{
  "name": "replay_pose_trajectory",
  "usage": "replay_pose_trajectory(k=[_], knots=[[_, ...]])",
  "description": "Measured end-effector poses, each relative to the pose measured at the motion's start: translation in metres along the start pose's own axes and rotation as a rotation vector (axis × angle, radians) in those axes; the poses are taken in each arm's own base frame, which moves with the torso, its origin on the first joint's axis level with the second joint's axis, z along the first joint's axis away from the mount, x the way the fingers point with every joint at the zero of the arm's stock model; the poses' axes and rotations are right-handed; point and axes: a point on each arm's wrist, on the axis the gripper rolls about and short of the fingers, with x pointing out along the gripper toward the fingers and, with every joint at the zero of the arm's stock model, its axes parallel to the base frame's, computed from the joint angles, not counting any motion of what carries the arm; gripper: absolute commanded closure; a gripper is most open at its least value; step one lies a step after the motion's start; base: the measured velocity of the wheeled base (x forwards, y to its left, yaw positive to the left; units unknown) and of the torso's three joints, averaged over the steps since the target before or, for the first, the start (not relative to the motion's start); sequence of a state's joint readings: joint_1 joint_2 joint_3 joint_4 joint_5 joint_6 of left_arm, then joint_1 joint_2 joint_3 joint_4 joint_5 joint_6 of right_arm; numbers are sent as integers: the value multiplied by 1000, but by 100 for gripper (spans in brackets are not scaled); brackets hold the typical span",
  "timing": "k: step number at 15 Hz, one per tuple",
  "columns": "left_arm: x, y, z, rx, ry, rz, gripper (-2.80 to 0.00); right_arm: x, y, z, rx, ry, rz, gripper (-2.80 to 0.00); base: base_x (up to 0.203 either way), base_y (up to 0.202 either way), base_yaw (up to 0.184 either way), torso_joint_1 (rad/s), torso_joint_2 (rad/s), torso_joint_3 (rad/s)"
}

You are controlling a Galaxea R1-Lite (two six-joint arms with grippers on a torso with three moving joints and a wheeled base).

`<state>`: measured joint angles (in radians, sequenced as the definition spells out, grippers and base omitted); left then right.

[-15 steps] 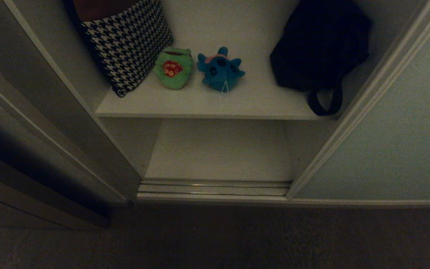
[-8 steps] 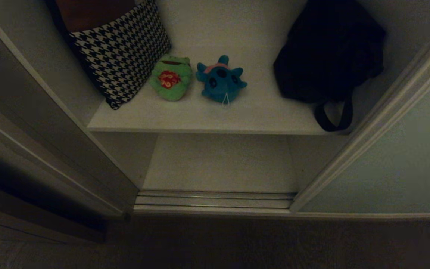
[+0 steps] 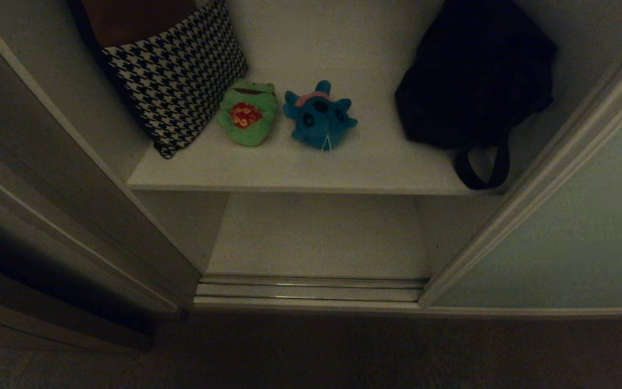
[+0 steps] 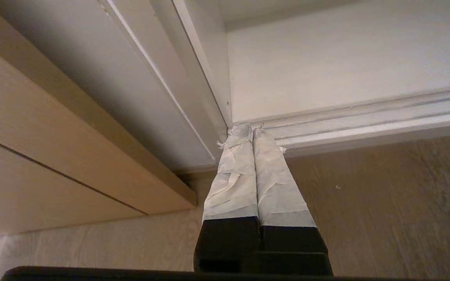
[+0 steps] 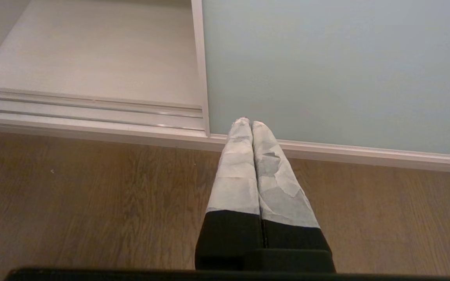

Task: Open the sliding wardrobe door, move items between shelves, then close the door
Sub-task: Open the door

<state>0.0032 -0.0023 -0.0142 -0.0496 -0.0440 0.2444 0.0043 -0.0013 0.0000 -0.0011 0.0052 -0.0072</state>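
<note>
left gripper [image 4: 253,130]: black base, pale crinkled tape wrap | right gripper [image 5: 247,123]: black base, patchy pale tape wrap

Left gripper [image 4: 253,130] is seen low over the wood-grain floor [image 4: 385,203], taped fingers [image 4: 234,175] pressed together with nothing held between them. Fingertips are lined up with the corner where the bottom door track [image 4: 365,121] meets the wardrobe's upright side panel [image 4: 205,66]; contact with it cannot be told. Beyond the track, the bottom shelf [image 4: 346,62] is shown as a bare off-white board. Beside the side panel, a pale grey panel [image 4: 104,86] with a thin light edge strip is seen, and next to that a light wooden board [image 4: 45,156] marked by a dark seam line, reaching down to the floor.
</note>
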Motion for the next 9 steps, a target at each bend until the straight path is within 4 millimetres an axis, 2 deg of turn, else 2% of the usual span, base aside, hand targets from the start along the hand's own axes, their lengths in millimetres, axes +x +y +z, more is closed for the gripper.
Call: replay_pose_trajectory(k=[2,4,6,8,9], knots=[[-7,6,25,1,-75,11,0,0,0,0,0,0,0,0,0,0,0,0,0,0],[-19,15,65,2,-173,21,0,0,0,0,0,0,0,0,0,0,0,0,0,0],[-21,26,113,-14,-226,20,0,0,0,0,1,0,0,0,0,0,0,0,0,0],[-5,40,163,-52,-238,4,0,0,0,0,0,1,0,0,0,0,0,0,0,0],[12,46,189,-71,-230,-15,0,0,0,0,0,0,0,0,0,0,0,0,0,0]])
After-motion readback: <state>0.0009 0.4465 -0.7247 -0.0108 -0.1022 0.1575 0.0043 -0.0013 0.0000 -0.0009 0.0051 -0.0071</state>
